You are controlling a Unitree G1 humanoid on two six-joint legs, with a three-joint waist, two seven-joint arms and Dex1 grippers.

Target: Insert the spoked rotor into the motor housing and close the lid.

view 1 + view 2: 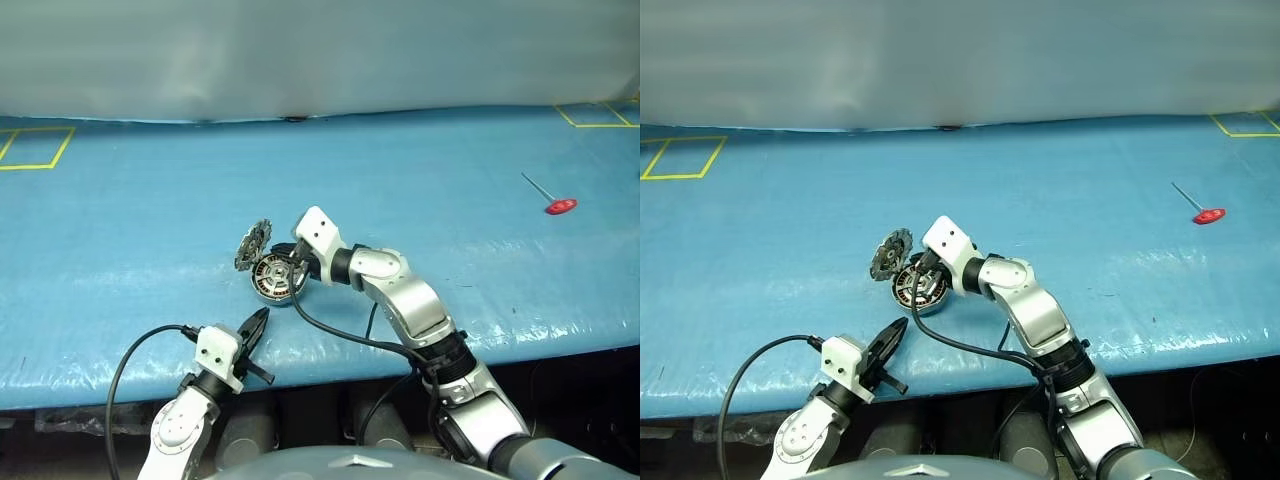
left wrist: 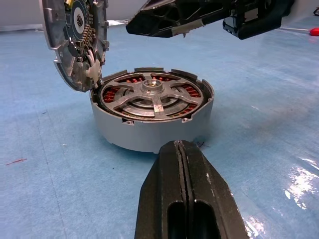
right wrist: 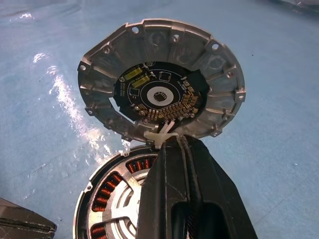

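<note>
A blue sheet (image 1: 150,210) covered the table, faintly wrinkled and glossy, with pale glints of light along its near edge; behind the blue sheet rose a plain whitish-grey wall (image 1: 320,50), meeting it in a straight line; a yellow taped rectangle (image 1: 35,147) lay at the sheet's far left corner, another yellow taped rectangle (image 1: 597,115) at its far right; a small red-handled tool (image 1: 552,198) rested on the sheet's right part, below that right-hand rectangle; beneath the sheet's near edge the space was dark.

Hidden and cut-off parts

The right gripper (image 3: 172,149) covers part of the motor housing (image 3: 107,196), whose lower rim leaves the frame; in the left wrist view, the lid's (image 2: 75,42) top is cropped.
</note>
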